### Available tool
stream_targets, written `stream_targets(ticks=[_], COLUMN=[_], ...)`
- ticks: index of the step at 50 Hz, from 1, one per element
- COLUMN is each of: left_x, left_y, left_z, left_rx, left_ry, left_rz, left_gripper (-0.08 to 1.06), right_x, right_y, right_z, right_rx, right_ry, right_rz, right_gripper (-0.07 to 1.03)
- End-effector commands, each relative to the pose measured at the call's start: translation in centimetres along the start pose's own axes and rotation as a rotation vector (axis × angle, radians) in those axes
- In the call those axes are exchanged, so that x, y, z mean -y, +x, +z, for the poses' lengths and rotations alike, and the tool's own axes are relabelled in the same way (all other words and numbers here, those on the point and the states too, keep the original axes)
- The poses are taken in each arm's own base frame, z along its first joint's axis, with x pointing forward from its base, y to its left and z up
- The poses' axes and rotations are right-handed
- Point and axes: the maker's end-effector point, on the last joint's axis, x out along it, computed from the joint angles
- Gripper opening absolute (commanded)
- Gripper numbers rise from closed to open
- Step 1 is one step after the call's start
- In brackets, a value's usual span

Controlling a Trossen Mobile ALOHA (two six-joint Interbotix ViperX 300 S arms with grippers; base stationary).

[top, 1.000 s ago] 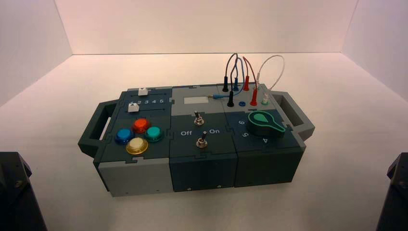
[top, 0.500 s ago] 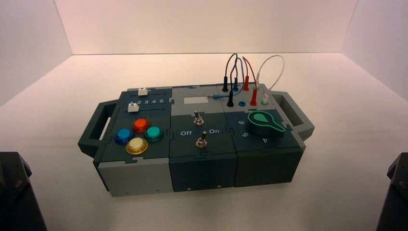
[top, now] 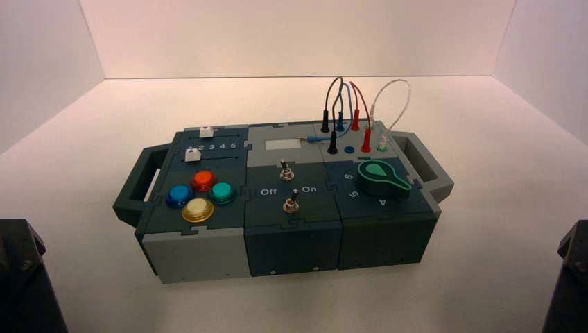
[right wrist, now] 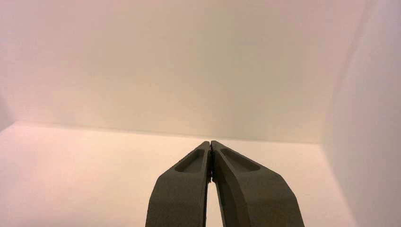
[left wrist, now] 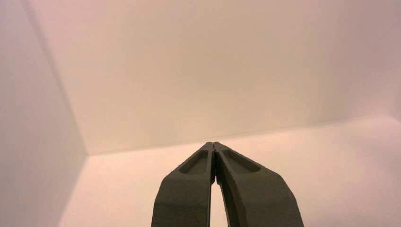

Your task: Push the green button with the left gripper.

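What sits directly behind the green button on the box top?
Behind the green button lie two slider tracks with white sliders, one numbered. The red button sits behind and to its left. Nothing covers that area; both pincers are moving, clear of the box.

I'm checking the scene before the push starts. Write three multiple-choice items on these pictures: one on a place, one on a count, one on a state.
1. Among the four dome buttons on the dark box, the small round teal-green translucent green button sits at the cluster's:
A. left side
B. right side
C. near side

2. How many metal toggle switches stand on the box's middle section?
A. one
B. two
C. four

3. The black wedge-fingered left gripper is:
A. shut on nothing
B. wide open
C. pressing the button

Key: 1 B, it lies right of the orange-red button and the yellow button; 2 B, a far toggle and a near toggle; 3 A, its fingertips meet with only bare floor and wall beyond.
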Motion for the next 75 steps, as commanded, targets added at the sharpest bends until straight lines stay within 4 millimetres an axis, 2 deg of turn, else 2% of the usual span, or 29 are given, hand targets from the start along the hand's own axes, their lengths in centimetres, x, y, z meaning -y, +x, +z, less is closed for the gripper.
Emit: stream_targets(ticks=[1,12,23,28,37,45,52,75], left_x=[1.0,2.6,5.0,6.8,10.4,12.6,14.3,16.4], left_y=[0.0,0.2,0.3,-0.3,-1.8,-3.0,-3.8,-2.9], left_z=[0.6,-0.5,-4.2,-5.4,-6.2,-6.8,-8.4,-14.3], left_rx=[-0.032,-0.148,-0.425,-0.529,-0.635,-0.725,-0.838,-1.101], left_ry=[0.017,0.030,0.063,0.087,0.100,0.065,0.012,0.052], left_rz=[-0.040,-0.102,-0.195,-0.260,-0.385,-0.456,-0.493,-0.483], left_gripper=[-0.03,-0.03,-0.03,-0.03,-0.03,-0.03,-0.03,-0.03], right_x=[-2.0,-5.3,-8.1,-9.4,-11.8,-12.1,-12.1,-12.4], right_y=[0.3,0.3,0.3,0.3,-0.5,-1.1,-1.3,-0.8], right_z=[1.0,-0.9,-3.4,-4.4,-5.8,-7.0,-7.4,-7.8], right_rx=[-0.019,-0.164,-0.329,-0.401,-0.508,-0.571,-0.585,-0.610], right_ry=[-0.012,-0.043,-0.082,-0.099,-0.150,-0.167,-0.146,-0.146], right_rz=[0.070,0.181,0.270,0.308,0.384,0.397,0.400,0.397], right_gripper=[-0.02,-0.02,-0.02,-0.02,-0.02,-0.02,-0.02,-0.02])
